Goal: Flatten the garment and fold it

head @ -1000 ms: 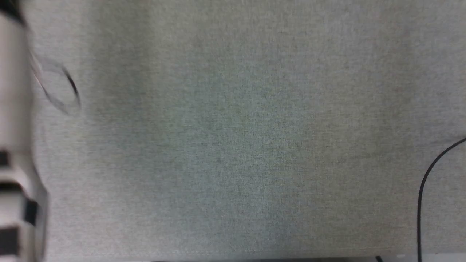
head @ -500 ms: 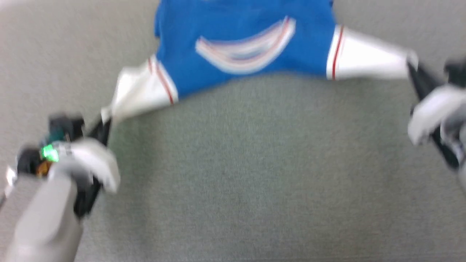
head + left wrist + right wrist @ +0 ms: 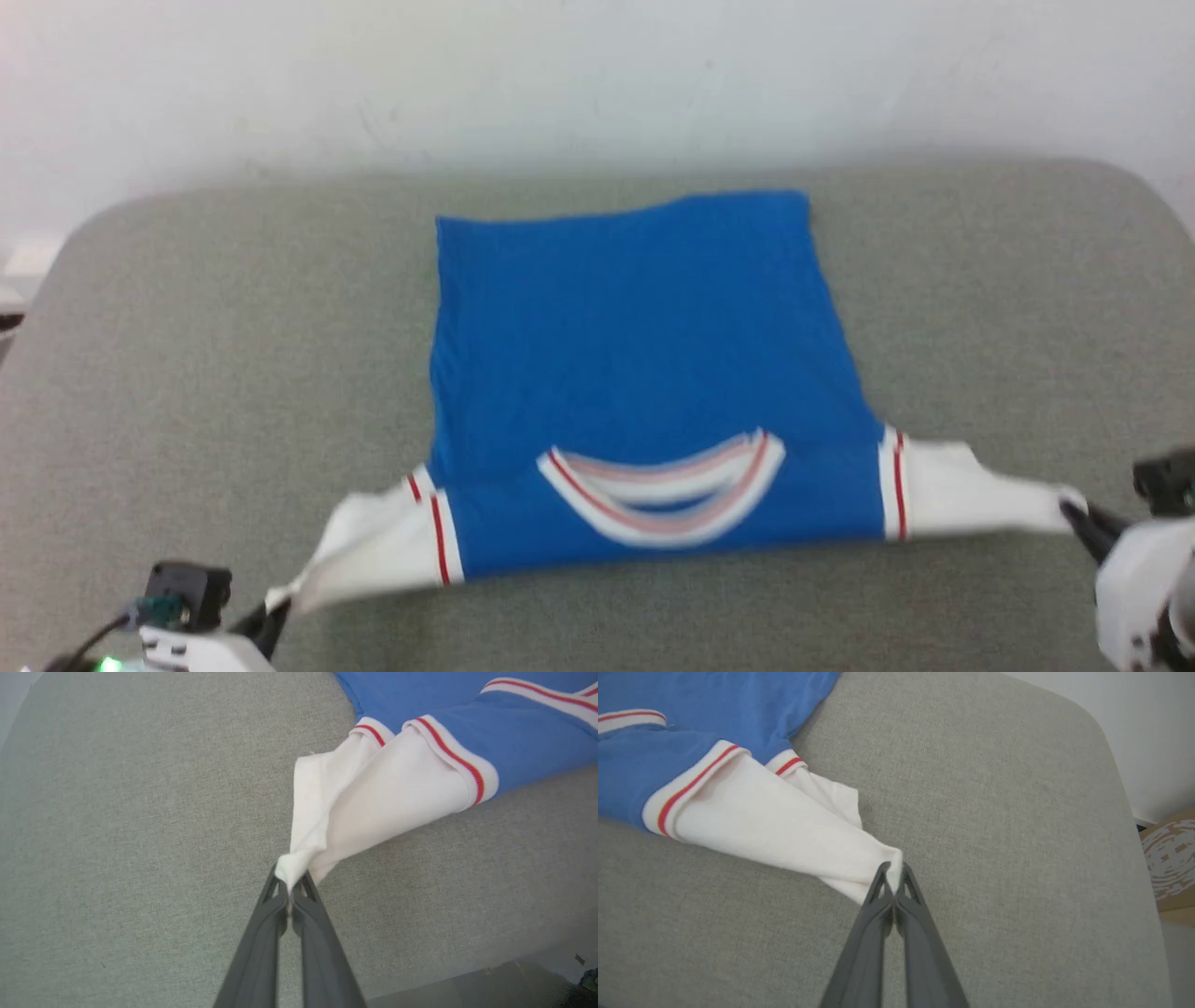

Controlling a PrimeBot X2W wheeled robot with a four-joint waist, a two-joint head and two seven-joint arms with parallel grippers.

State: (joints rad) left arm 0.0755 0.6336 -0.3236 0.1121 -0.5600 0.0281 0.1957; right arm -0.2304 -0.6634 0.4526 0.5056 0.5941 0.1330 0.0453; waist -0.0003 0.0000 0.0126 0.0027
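Two sleeve tips of royal-blue jersey T-shirt with white sleeves and red-striped white trim (image 3: 635, 355) hidden inside pinches: left gripper (image 3: 289, 884) clamped on one bunched sleeve, right gripper (image 3: 893, 875) on other; both gripper bodies cut off at head view's bottom edge. Shirt's far body flat at middle of grey woven round-cornered pad (image 3: 187, 373), collar end held up nearest robot; sleeves pulled into smooth cones.

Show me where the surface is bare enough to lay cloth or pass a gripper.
Bare grey surface lies wide left of the garment, wide to its right, in a band between its far hem and the wall, and in a narrow strip nearer than the collar. Crowded: the near corners, where left gripper and right gripper pinch the sleeves.
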